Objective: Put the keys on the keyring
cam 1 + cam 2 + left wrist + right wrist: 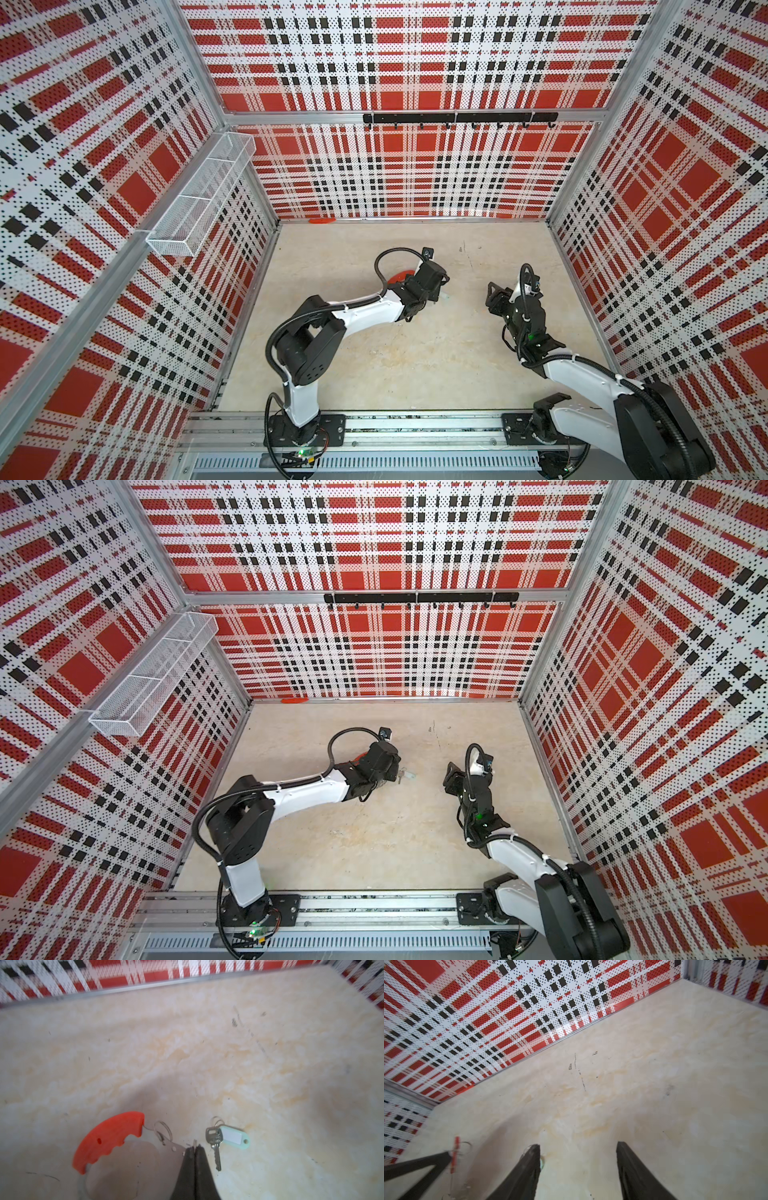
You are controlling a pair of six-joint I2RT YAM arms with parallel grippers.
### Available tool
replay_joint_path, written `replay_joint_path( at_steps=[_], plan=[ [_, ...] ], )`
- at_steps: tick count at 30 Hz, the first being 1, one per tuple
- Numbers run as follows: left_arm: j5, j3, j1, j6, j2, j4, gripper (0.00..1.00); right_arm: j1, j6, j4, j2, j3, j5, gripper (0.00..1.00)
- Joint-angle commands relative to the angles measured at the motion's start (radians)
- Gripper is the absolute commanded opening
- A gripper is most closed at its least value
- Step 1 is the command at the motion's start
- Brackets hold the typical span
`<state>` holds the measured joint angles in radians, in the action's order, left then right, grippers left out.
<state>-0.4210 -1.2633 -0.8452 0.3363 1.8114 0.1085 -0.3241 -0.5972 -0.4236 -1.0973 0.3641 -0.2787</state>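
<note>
In the left wrist view the keyring [108,1140] is a big metal ring with an orange grip and a small wire loop. My left gripper [195,1147] is shut on the ring's thin metal end. The keys [216,1142], silvery with a pale teal tag [233,1136], lie flat on the table just beside that gripper. In a top view they show as a small glint [408,775]. My right gripper [578,1147] hangs open above bare table to the right of the keys, with nothing between its fingers. A sliver of the tag [542,1162] peeks past one finger.
The beige table [415,365] is walled by plaid panels. A white mesh basket [199,195] hangs on the left wall. A black hook rail [457,118] runs along the back wall. A small orange piece [322,221] lies at the table's back edge.
</note>
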Motion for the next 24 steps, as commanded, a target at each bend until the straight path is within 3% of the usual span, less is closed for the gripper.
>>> replay_joint_path(
  at_steps=[1,4,7,12,15,24],
  plan=[
    [0.07,-0.039,0.006,-0.155,-0.088,0.036,0.0,0.005,0.036,0.21,0.066,0.13,-0.072,0.48],
    [0.275,-0.109,0.061,-0.141,-0.105,0.096,0.0,0.004,0.006,0.362,0.089,0.228,-0.092,0.45],
    [0.452,-0.122,0.113,-0.129,-0.133,0.079,0.0,0.005,-0.004,0.532,0.061,0.372,-0.048,0.52],
    [0.545,-0.121,0.144,-0.097,-0.188,0.012,0.0,0.005,0.037,0.721,0.002,0.583,0.17,0.64],
    [0.574,-0.124,0.152,-0.07,-0.207,0.005,0.0,0.004,0.036,0.691,0.023,0.602,0.289,0.62],
    [0.719,0.016,0.166,-0.174,-0.349,-0.19,0.0,0.005,0.117,0.501,0.057,0.597,0.649,0.51]
  ],
)
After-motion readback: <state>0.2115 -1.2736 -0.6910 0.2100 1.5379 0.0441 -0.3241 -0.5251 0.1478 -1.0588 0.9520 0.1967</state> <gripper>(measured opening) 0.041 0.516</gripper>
